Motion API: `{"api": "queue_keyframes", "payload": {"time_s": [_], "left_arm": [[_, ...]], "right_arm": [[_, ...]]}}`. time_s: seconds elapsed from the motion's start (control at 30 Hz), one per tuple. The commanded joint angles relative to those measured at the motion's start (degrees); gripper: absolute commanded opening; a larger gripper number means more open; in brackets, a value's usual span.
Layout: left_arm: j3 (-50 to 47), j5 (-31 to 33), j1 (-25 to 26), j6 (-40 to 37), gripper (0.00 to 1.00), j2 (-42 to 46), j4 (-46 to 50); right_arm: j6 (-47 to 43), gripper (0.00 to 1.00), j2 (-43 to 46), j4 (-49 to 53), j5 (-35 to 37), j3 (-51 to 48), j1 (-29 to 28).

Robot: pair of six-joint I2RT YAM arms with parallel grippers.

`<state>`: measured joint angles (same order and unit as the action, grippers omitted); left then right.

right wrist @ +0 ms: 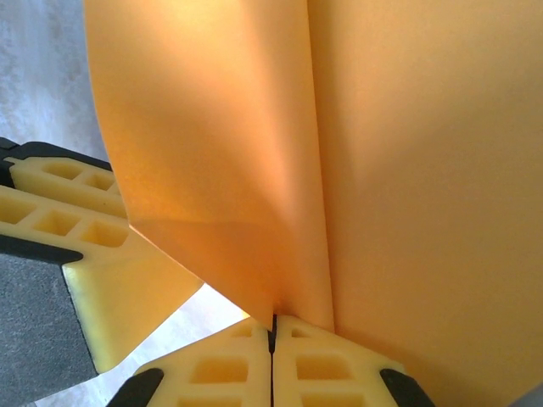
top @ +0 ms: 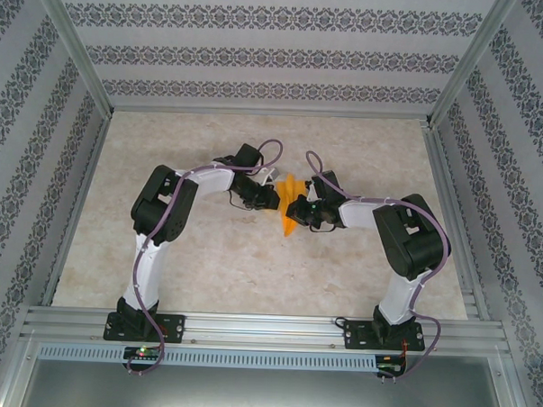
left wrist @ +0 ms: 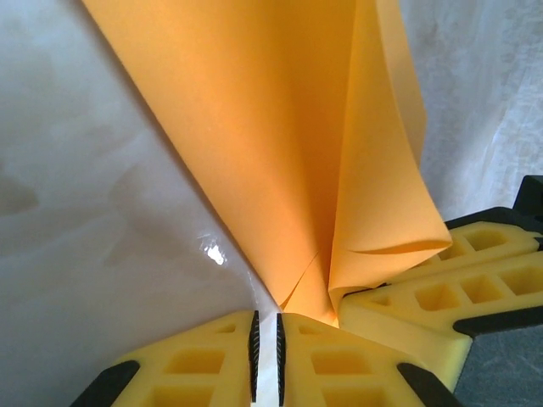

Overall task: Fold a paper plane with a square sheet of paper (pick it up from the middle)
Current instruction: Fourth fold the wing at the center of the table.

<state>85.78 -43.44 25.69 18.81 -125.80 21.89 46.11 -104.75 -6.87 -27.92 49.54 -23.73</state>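
sheet: orange sheet (top: 289, 206) is mid-table (top: 205, 273), caught between the two gripper tips. Can't tell from the top view whether it touches the surface.
shape: creased, not flat. One lengthwise fold with flaps fanning off it; not a dart yet.
long axis: runs near-to-far in the top view, crosswise to the line joining the two grippers.
right gripper (right wrist: 271, 348): pads pressed together, and the sheet's fold runs straight into the seam. It is pinching the paper at the crease.
left gripper (left wrist: 265, 356): pads a thin slit apart, with pale table showing through and no orange in the gap. Grips nothing.
offset: in the left wrist view the fold comes down just right of the slit, beside the outer face of that gripper's right-hand finger, not between the pads.
tip spacing: the two grippers are nose to nose. The right one's finger (left wrist: 441, 292) sits beside the left jaws, and the left one's finger (right wrist: 119, 288) sits beside the right jaws.
nearer arm: both are at the paper, but only the right has it.
step (my read): mid-fold, right arm anchoring, left arm free to regrip.
next move needs: left jaws spread wider and shifted sideways onto the fold or a flap; closing where they stand would likely catch air.
risk: thin paper on a single pinch, so a nudge from the left could twist the crease or pull it out.
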Motion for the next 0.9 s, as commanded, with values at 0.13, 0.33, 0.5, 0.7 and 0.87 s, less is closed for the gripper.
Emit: {"api": "queue_keyframes", "payload": {"time_s": [0.13,0.33,0.5,0.7,0.87], "left_arm": [[3.0,-0.9,-0.7,2.3,0.18,-1.6,-0.2],[3.5,-1.3,-0.9,4.7,0.18,-2.4,-3.1],[5.6,-1.9,-1.0,5.2,0.18,-4.6,-2.8],[5.9,-2.4,-0.9,5.0,0.17,-5.7,-2.8],[5.9,-1.7,-0.9,3.1,0.17,-6.3,-0.7]], "right_arm": [[-1.7,0.07,-0.5,1.8,1.3,0.7,0.5],[-1.9,0.07,-0.4,2.0,1.2,0.6,0.4],[-1.9,0.07,0.2,2.1,1.4,0.7,0.3],[-2.1,0.07,0.7,2.8,1.8,1.2,0.3],[-2.3,0.08,1.3,3.5,2.1,1.7,0.3]]}}
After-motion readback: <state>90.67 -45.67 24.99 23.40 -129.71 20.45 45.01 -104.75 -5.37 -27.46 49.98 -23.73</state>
